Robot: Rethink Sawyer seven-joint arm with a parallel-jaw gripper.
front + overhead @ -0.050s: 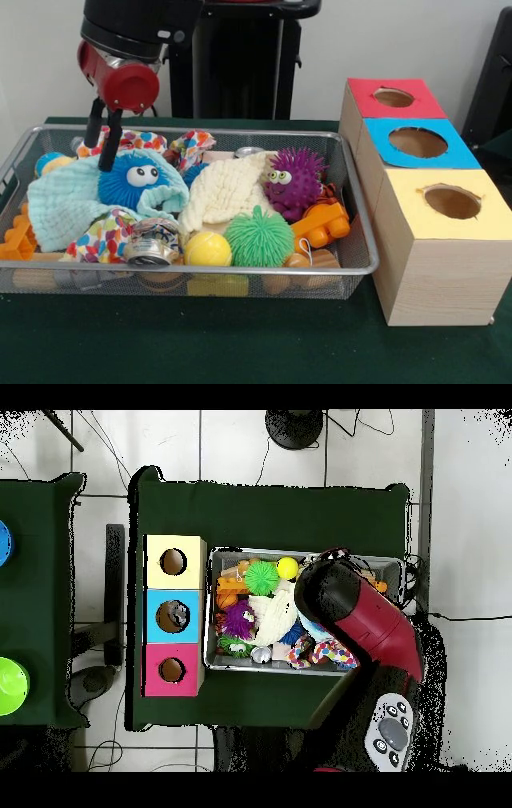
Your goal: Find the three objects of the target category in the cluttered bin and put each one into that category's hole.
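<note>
The gripper (106,142) hung above the wire bin (358,210) at one end, with its two black fingers (111,141) wide apart and nothing held between them. From above, the big red arm (355,616) covered part of that end of the bin, so the gripper could not be seen there at all. Right beside the gripper sat one blue fuzzy ball with eyes (134,182), half wrapped in a light blue cloth (62,206). Past it, away from the gripper, lay one cream cloth (222,192), then one purple spiky ball with eyes (294,181). Nearer the front rim were one green spiky ball (258,237), one small yellow ball (207,249) and one shiny can (151,242) on its side. A second can (249,151) peeked out at the back rim, mostly hidden. One orange block (322,225) lay close to the far wall, and another orange block (18,239) was tucked at the wall on the gripper's side. A dotted cloth (102,238) showed in bits under the others. Wooden pieces at the bottom were hard to make out through the mesh. Well away from the gripper, beyond the bin's far wall, stood three boxes in a row, each with one hole: a red box (394,98), a blue box (418,142) and a yellow box (450,204). The bin was packed full, while the green surface (200,340) around it lay open.
</note>
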